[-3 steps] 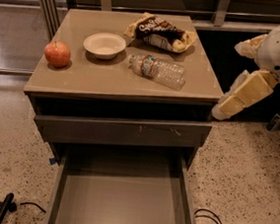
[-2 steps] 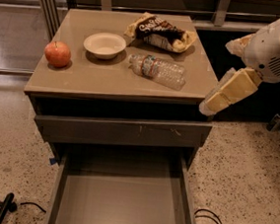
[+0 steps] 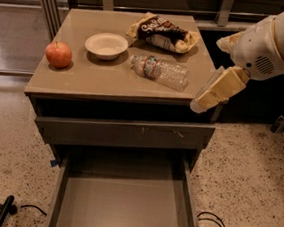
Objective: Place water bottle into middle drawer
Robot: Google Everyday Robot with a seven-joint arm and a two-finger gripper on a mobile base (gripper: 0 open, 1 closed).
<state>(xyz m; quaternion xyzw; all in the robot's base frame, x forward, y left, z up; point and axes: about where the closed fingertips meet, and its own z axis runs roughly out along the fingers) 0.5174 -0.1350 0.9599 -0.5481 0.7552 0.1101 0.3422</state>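
Tool [image 3: 199, 104] has edged nearer the water bottle [image 3: 161, 71] — not touching — its state unclear.

White lettering is spotted on the dark panel of the snack bag [image 3: 162, 31] at the back of the cabinet top [image 3: 85, 80]. The letters are creased along with the wrapper, and no word can be made out with certainty. A label band [image 3: 148, 66] in red, blue and green is seen wrapped round the water bottle [image 3: 166, 75], which lies on its side in front of the bag. Its print is too small to be read. The gripper [image 3: 199, 105] is held off the cabinet top's edge, near the bottle end away from the band, and no legible marking is seen on it.
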